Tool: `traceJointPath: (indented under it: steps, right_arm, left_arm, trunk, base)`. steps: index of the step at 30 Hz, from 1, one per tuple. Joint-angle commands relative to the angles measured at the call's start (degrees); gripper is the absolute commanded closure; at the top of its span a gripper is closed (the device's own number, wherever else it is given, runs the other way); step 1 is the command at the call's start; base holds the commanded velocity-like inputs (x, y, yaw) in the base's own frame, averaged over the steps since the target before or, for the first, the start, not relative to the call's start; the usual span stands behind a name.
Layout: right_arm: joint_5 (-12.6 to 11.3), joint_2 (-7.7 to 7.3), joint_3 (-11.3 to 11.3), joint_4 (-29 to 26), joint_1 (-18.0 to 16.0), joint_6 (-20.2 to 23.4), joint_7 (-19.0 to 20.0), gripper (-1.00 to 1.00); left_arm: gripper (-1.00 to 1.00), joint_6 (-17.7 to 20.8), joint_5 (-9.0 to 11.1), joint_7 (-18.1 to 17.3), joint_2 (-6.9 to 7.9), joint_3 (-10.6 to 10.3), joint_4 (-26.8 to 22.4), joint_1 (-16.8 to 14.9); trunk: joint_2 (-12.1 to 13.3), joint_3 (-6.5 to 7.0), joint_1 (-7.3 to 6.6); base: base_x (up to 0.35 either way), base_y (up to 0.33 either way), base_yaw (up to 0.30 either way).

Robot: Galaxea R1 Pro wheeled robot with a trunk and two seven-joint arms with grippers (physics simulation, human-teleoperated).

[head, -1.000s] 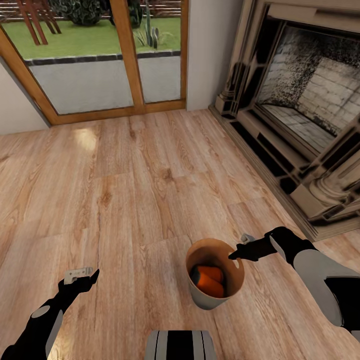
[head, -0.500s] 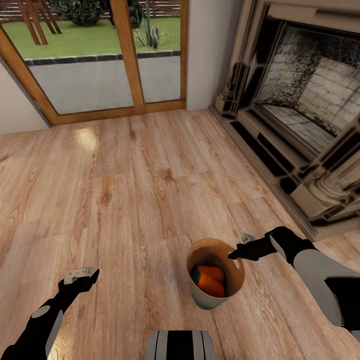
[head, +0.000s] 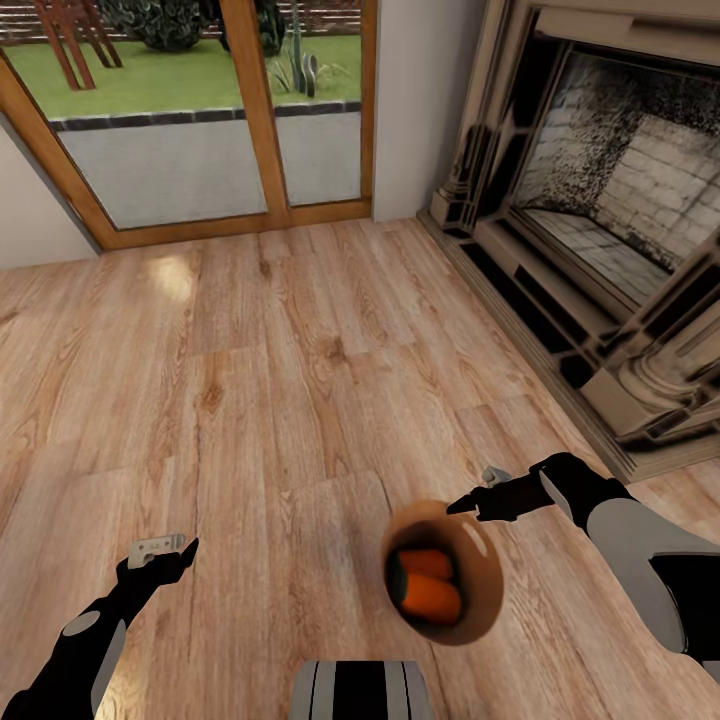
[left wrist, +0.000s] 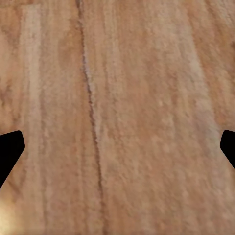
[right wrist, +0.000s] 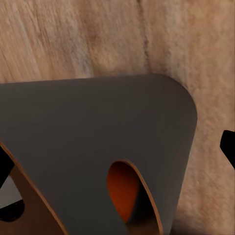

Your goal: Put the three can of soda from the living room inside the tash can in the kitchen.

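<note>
The trash can hangs blurred just above the wood floor, its brown mouth turned up toward the head camera. Two orange soda cans lie inside it; the dark blue can is hidden. My right gripper sits at the bin's far rim, open, and in the right wrist view its fingertips stand wide apart on either side of the bin's grey outer wall, with an orange can showing through the handle hole. My left gripper is open over bare floor, well to the left of the bin.
A brick fireplace with a stone surround runs along the right. Glazed wooden doors fill the far wall, with a garden beyond. Wood floor spreads between them. My base shows at the bottom edge.
The trash can has dropped lower and tipped its mouth toward the camera, now blurred. The right gripper's fingers have parted from its rim. The left arm has not moved.
</note>
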Motion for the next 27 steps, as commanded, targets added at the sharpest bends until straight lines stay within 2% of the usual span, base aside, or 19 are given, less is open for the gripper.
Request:
traceJointPath:
  steps: [1, 15, 27]
  right_arm:
    - [0.03, 0.00, -0.08, -0.01, -0.01, -0.07, -0.12, -1.00]
    - [0.03, -0.06, -0.08, -0.01, -0.01, -0.07, -0.12, -1.00]
    - [-0.04, -0.18, -0.08, -0.01, -0.01, -0.07, -0.12, -1.00]
  left_arm:
    - [-1.00, 0.00, 0.00, 0.00, 0.00, 0.00, 0.00, 0.00]
    - [-1.00, -0.03, -0.01, 0.01, 0.00, 0.00, 0.05, 0.00]
    - [-1.00, 0.00, -0.16, 0.01, 0.00, 0.00, 0.08, -0.01]
  trunk:
    - [0.00, 0.00, 0.00]
    - [0.00, 0.00, 0.00]
    - [0.16, 2.66, -0.31]
  base:
    - [0.000, 0.000, 0.000]
    - [0.000, 0.000, 0.000]
    - [0.000, 0.000, 0.000]
